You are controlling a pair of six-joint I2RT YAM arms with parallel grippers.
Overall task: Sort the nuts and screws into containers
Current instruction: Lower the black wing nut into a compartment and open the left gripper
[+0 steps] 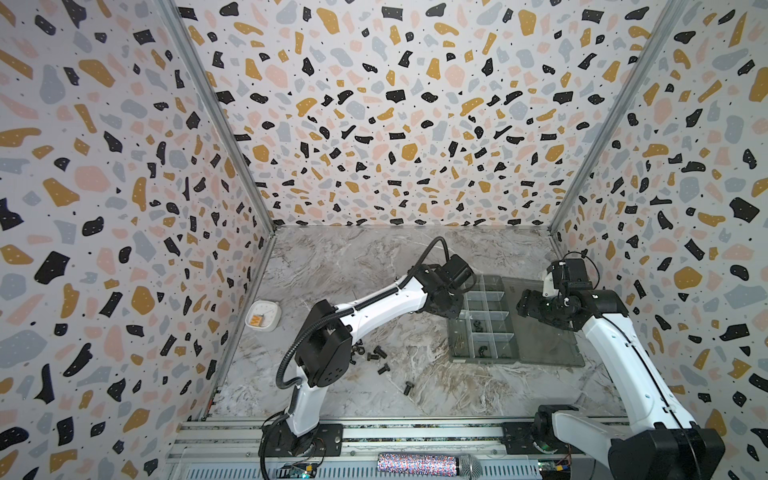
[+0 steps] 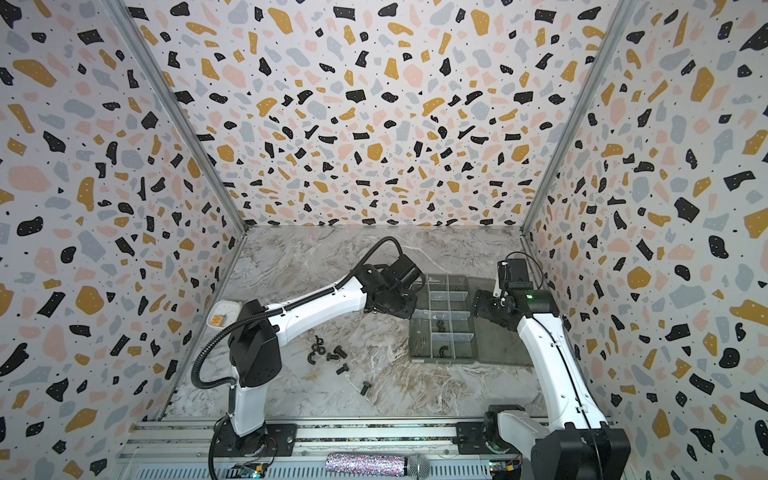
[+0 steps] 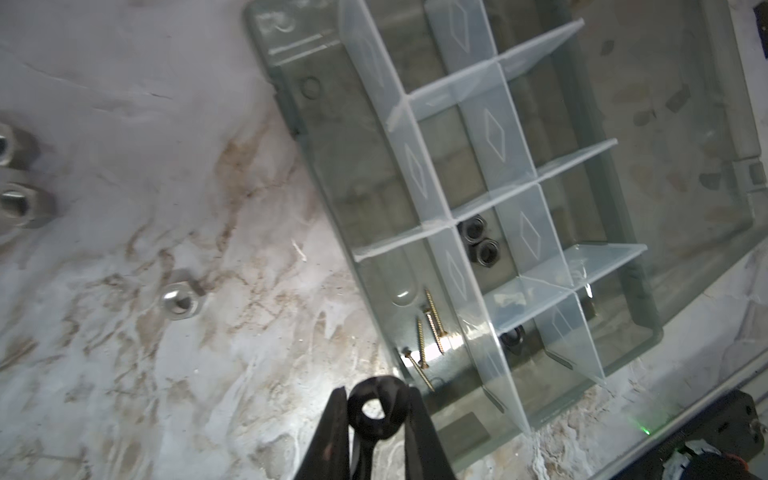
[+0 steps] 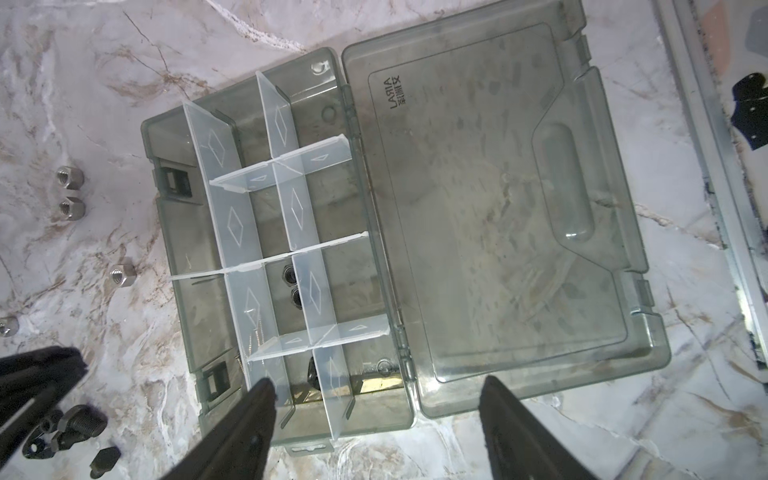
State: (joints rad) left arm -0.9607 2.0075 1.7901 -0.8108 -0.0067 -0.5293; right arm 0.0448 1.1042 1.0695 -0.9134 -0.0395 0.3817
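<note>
While the left gripper pinches a black winged nut beside the organiser box's left edge, the right gripper hangs spread wide above the box. Loose black screws lie toward the desk's front edge; brass screws sit in the box's front-left corner.

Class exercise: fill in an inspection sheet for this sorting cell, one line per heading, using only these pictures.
Surface: marble-patterned tabletop.
Job's things: organiser box, lid open flat; brass screws and black hex nuts in separate compartments; black bolts and silver nuts loose on the tabletop.
Clutter: white dish by the wall.
Grippers: left gripper shut on a black clip-like nut; right gripper open, empty.
Cables: black corrugated hose, looped.
Surroundings: terrazzo-patterned walls; aluminium rail in front.
</note>
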